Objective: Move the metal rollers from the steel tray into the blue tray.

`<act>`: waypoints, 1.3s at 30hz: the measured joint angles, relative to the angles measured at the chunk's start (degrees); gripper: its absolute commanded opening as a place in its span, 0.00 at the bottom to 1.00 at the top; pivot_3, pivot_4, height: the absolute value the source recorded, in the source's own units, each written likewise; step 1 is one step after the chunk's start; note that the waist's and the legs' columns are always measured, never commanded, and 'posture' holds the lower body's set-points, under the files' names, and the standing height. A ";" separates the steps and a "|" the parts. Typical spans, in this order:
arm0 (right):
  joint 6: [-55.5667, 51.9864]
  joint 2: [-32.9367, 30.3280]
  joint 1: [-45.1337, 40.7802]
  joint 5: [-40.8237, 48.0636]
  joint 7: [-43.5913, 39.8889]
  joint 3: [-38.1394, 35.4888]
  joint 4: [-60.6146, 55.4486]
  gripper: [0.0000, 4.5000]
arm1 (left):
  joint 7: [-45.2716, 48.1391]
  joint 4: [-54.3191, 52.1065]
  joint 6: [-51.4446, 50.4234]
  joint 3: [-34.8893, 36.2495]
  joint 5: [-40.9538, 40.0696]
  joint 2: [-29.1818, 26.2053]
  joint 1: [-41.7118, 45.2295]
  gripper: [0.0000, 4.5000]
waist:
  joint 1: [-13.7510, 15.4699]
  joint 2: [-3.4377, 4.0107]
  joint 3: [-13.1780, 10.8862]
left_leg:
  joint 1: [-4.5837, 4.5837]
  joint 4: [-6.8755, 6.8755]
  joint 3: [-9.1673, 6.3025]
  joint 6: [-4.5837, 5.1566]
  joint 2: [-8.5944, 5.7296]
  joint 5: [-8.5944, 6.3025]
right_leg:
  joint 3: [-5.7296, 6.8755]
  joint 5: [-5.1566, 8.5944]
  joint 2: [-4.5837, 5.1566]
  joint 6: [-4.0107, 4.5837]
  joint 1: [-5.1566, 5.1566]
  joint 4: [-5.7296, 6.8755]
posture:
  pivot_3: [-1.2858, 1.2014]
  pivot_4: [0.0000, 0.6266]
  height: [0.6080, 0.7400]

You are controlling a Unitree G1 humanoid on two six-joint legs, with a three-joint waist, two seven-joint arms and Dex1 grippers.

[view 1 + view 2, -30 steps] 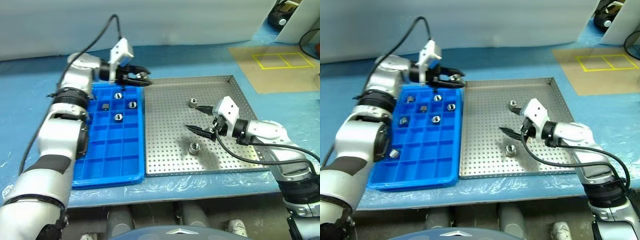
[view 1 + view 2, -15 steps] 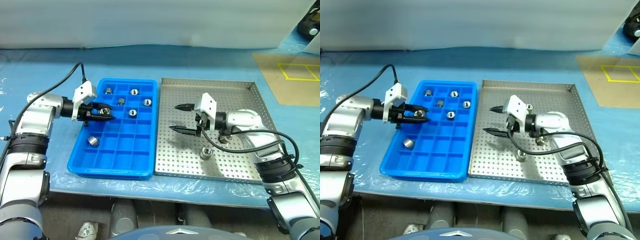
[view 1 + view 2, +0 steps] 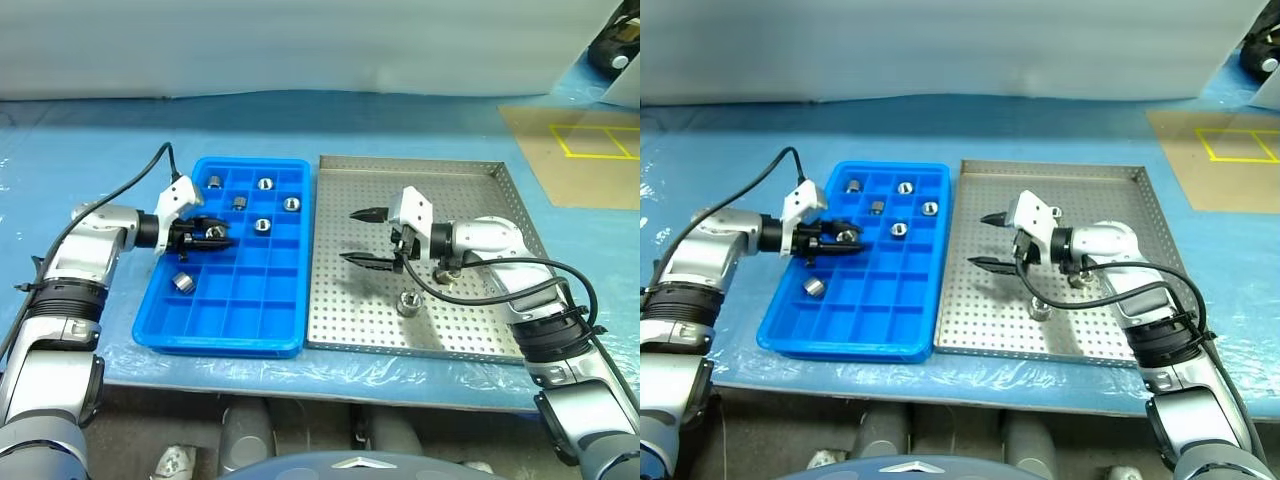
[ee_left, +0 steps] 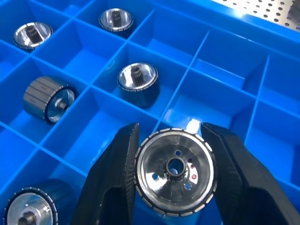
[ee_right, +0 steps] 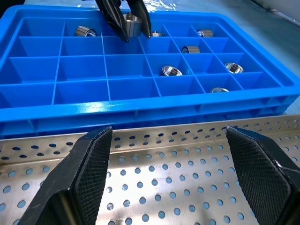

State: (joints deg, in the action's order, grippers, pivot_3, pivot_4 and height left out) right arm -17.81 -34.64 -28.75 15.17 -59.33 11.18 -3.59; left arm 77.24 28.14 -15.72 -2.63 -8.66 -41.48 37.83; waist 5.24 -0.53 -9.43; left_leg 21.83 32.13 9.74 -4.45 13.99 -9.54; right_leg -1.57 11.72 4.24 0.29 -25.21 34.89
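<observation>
The blue tray (image 3: 222,343) lies left of the steel tray (image 3: 480,200). My left gripper (image 3: 213,234) is shut on one of the metal rollers (image 4: 174,171) and hangs low over the blue tray's left-middle compartments. Several rollers lie in the compartments, among them one (image 3: 262,226) mid-tray and one (image 3: 182,283) at the near left. My right gripper (image 3: 370,238) stands wide open and empty over the steel tray's left part, pointing toward the blue tray. One roller (image 3: 407,302) lies on the steel tray's perforated floor, and another (image 3: 447,270) is partly hidden behind the right arm.
Both trays rest on a pale blue sheeted table. A brown board with yellow taped squares (image 3: 600,140) lies at the far right. A black cable (image 3: 150,170) runs from the left wrist over the table.
The view has shifted. My left gripper, still holding the roller, came down from the blue tray's far rim to its left-middle compartments. The right gripper edged slightly toward the blue tray.
</observation>
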 measured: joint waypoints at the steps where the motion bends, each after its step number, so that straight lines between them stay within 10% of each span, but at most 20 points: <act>1: 0.00 -0.01 0.21 -0.03 0.14 -0.02 -0.01 0.89 | -0.02 0.55 0.07 -0.13 0.05 -0.02 0.00 0.39 | -0.01 0.00 0.00 | -0.01 0.00 0.00 0.01 -0.01 -0.01 | 0.00 0.00 0.00 0.00 0.00 0.00 | 0.49 0.24 1.00; 8: 0.00 -0.02 0.43 -0.44 0.82 -0.17 -0.01 0.89 | 0.19 2.65 0.94 -1.51 0.85 -0.06 0.53 0.81 | 0.00 0.00 0.00 | -0.02 0.03 0.00 -0.01 -0.01 0.00 | 0.00 0.00 0.00 0.00 0.01 0.04 | 0.49 0.24 1.00; 18: -0.17 -0.46 1.63 -0.51 2.10 -1.22 -1.81 0.89 | -1.17 10.04 6.67 -1.74 1.00 3.87 14.20 0.81 | 0.05 -0.02 -0.01 | 0.02 0.08 0.00 0.00 -0.07 0.01 | -0.03 -0.01 0.02 -0.01 0.03 0.05 | 0.46 0.24 1.00; 29: -5.01 -6.24 10.65 0.63 6.62 -11.13 -10.25 0.89 | 0.09 34.79 20.64 -5.60 5.92 22.89 31.59 0.81 | -1.48 -0.12 -0.07 | 0.05 0.17 -0.06 0.17 -0.19 -0.08 | -0.18 -0.07 0.02 -0.10 0.14 -0.08 | 0.36 0.24 1.00; 39: -13.17 -7.25 24.52 3.07 13.86 -19.61 -25.46 0.89 | -24.83 47.99 28.37 -6.80 15.06 36.79 38.08 0.81 | -5.14 -0.16 -0.09 | 0.08 0.68 -0.03 0.63 -0.25 -0.36 | -0.21 -0.16 0.04 -0.31 0.34 -0.22 | 0.28 0.24 1.00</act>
State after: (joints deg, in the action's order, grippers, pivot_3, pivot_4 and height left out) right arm -30.98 -41.89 -4.22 18.24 -45.47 -8.43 -29.05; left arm 52.41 76.13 12.65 -9.43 6.41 -4.69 75.91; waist 0.09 -0.69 -9.52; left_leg 21.90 32.81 9.71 -3.83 13.74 -9.90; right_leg -1.78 11.56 4.28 -0.03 -24.87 34.67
